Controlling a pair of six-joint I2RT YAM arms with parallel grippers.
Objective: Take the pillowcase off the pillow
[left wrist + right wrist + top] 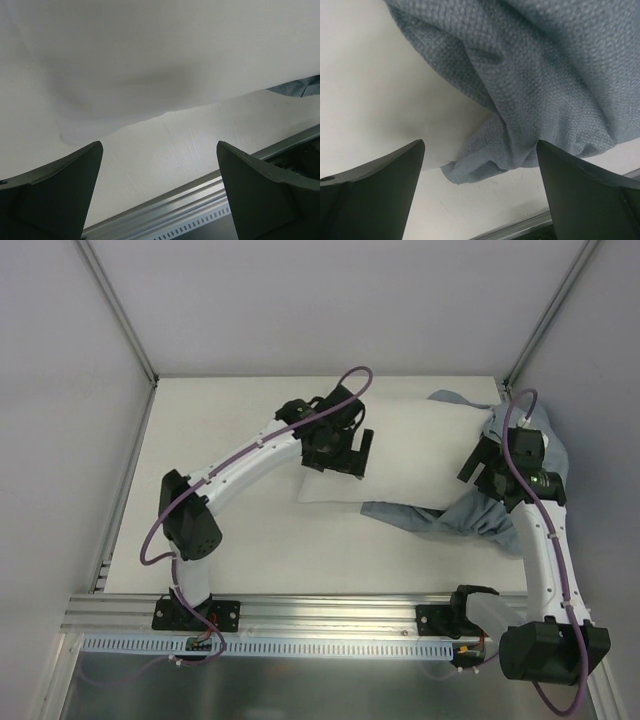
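Observation:
The white pillow [420,450] lies on the right half of the table. The grey-blue pillowcase [455,518] is bunched round its right end; no striped face shows. My left gripper [348,462] is open and empty over the pillow's left end. In the left wrist view the gripper [159,150] hangs above bare table, with the pillow [165,50] just beyond its fingers and a bit of pillowcase [300,88] at the right. My right gripper [484,478] is open over the bunched cloth. In the right wrist view the gripper [480,147] is empty, with the pillowcase [545,75] and pillow [380,90] close beyond it.
The white table [230,430] is walled at the back and on both sides by grey panels. A metal rail [330,612] runs along the near edge and also shows in the left wrist view [200,200]. Part of the pillowcase drapes toward the back right corner [455,400].

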